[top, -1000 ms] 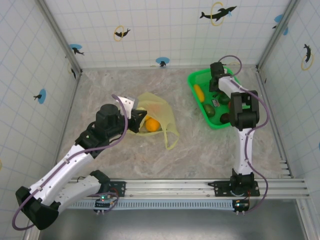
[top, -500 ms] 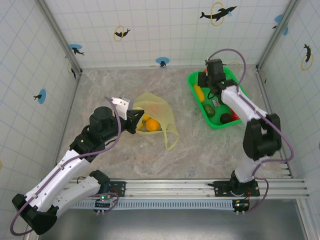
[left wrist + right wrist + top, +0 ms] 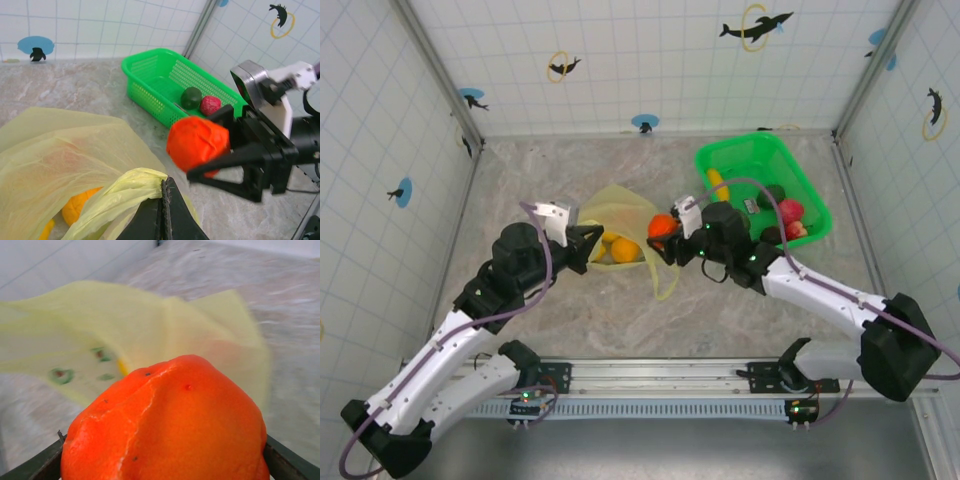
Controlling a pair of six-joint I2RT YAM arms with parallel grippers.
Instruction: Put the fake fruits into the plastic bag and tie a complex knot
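The pale yellow plastic bag (image 3: 630, 215) lies mid-table, with an orange fake fruit (image 3: 625, 250) and a yellow one inside. My left gripper (image 3: 588, 246) is shut on the bag's bunched rim (image 3: 132, 185) and holds the mouth up. Just right of that mouth, my right gripper (image 3: 665, 229) is shut on an orange-red fruit (image 3: 197, 142), which hangs above the table. In the right wrist view this fruit (image 3: 170, 425) sits between the jaws, with the bag (image 3: 125, 330) behind it. More fruits lie in the tray: yellow (image 3: 718, 183), dark green (image 3: 775, 195), red (image 3: 790, 211) and blackish (image 3: 770, 235).
The bright green tray (image 3: 740, 143) stands at the back right near the corner post. Tiled walls close in the marbled table on three sides. The bag's loose handle (image 3: 665, 280) trails toward the near edge.
My right arm has swung from the green tray over to the bag's mouth, carrying the orange-red fruit. My left arm has drawn back slightly, still gripping the bag's rim.
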